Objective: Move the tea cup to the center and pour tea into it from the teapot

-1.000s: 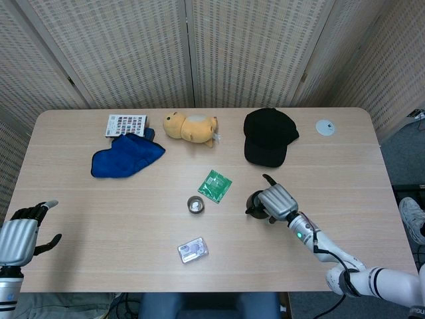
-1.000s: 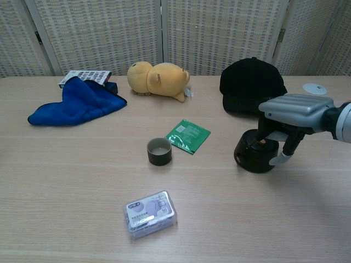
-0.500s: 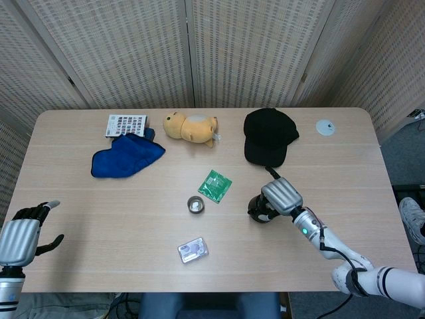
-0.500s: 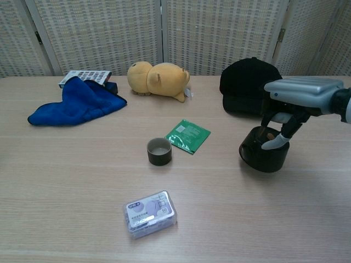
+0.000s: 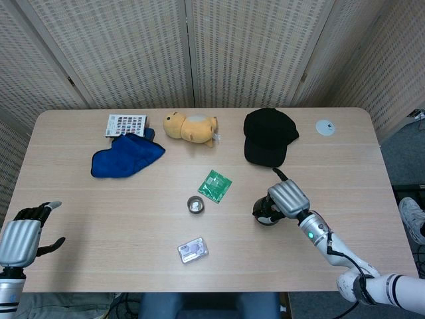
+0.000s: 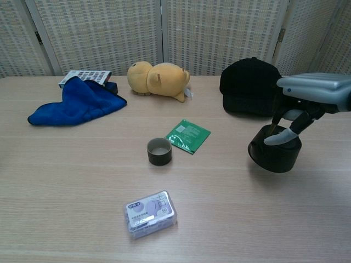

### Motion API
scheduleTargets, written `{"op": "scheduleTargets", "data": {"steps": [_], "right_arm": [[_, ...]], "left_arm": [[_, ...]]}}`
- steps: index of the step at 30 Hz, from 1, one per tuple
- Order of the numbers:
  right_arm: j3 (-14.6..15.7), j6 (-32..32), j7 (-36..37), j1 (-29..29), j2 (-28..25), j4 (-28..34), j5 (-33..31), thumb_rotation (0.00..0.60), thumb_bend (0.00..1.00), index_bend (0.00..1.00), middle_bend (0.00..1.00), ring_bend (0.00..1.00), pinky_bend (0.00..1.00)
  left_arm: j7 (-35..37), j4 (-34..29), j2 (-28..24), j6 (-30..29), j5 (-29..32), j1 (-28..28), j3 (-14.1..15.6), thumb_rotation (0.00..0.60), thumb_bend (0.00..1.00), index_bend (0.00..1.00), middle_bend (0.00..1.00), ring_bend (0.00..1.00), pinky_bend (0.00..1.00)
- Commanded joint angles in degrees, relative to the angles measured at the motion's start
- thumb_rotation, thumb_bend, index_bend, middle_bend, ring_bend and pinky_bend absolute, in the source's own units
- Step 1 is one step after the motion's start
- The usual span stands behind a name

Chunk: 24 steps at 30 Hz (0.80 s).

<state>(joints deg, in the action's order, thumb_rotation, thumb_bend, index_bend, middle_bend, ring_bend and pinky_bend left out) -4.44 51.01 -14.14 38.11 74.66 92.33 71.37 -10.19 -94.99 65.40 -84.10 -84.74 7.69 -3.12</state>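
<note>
Head view: my right hand (image 5: 287,198) sits over the black teapot (image 5: 263,212) and grips it from above, right of the tabletop's (image 5: 80,219) middle. The pot is mostly covered by the hand; only its dark left edge shows, so I cannot tell from here which way the spout points. The tea cup (image 5: 195,205) stands upright near the centre, mouth up, well apart from the teapot on its left. Just above the cup lies a green packet (image 5: 215,185), and below it a small clear box (image 5: 193,250). Along the far side I see a card with a grid of swatches (image 5: 125,124), a blue cloth (image 5: 125,157) touching it, a yellow plush toy (image 5: 191,126) on its side, a black cap (image 5: 268,136) and a white disc (image 5: 325,127). My left hand (image 5: 20,237) hangs at the near left corner with fingers spread, holding nothing.

Chest view: the right hand (image 6: 312,96) comes in from the right edge, palm flat over the teapot (image 6: 274,153), with fingers (image 6: 281,135) curled down into its open top. The pot's body is tilted, its base edge showing toward the camera, and a shadow lies on the tabletop (image 6: 66,219) beneath it; I cannot tell whether it touches the wood. No spout is visible here. The tea cup (image 6: 159,151) stands upright left of it, the green packet (image 6: 188,135) just beside it behind, and the clear box (image 6: 151,213) nearer the camera. The left hand is outside this view.
</note>
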Motion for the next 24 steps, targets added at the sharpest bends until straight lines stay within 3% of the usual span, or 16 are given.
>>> {"op": "scheduleTargets", "data": {"steps": [1,4,9,16,20,24], "right_arm": [[0.02,-0.39,-0.18,-0.03,-0.43,0.90,-0.77,0.352,0.00,1.00,0.96,0.86,0.00],[0.18,-0.85,-1.11,0.24,-0.86,1.41,-1.23,0.357,0.02,1.00,0.96,0.86,0.00],[0.38,-0.30,-0.67,0.04,-0.80,1.43,-0.25,0.361,0.21,1.00,0.96,0.86,0.00],[0.43,0.58,0.03,-0.16,-0.55,1.25,1.23,0.361,0.38,1.00,0.96,0.87,0.01],[0.27,1.32,0.22,-0.24,-0.07,0.96,1.96,0.360,0.45,1.00,0.96,0.87,0.08],[-0.39,1.52,0.59,0.16,0.65,0.30,2.26,0.362,0.46,1.00,0.96,0.87,0.22]], "left_arm": [[0.02,-0.14,-0.06,-0.05,-0.11,0.04,-0.03,0.600,0.15,0.23,0.26,0.32,0.26],[-0.13,-0.24,-0.13,-0.22,-0.24,0.01,-0.06,0.600,0.15,0.23,0.26,0.32,0.26],[-0.15,-0.25,-0.13,-0.39,-0.41,-0.13,0.08,0.600,0.15,0.23,0.26,0.32,0.26],[0.19,-0.08,-0.11,-0.59,-0.59,-0.20,0.08,0.600,0.15,0.23,0.26,0.32,0.26],[0.51,0.09,-0.09,-0.69,-0.66,-0.29,0.11,0.600,0.15,0.23,0.26,0.32,0.26],[0.67,0.23,-0.12,-0.74,-0.74,-0.31,0.11,0.600,0.15,0.23,0.26,0.32,0.25]]}}
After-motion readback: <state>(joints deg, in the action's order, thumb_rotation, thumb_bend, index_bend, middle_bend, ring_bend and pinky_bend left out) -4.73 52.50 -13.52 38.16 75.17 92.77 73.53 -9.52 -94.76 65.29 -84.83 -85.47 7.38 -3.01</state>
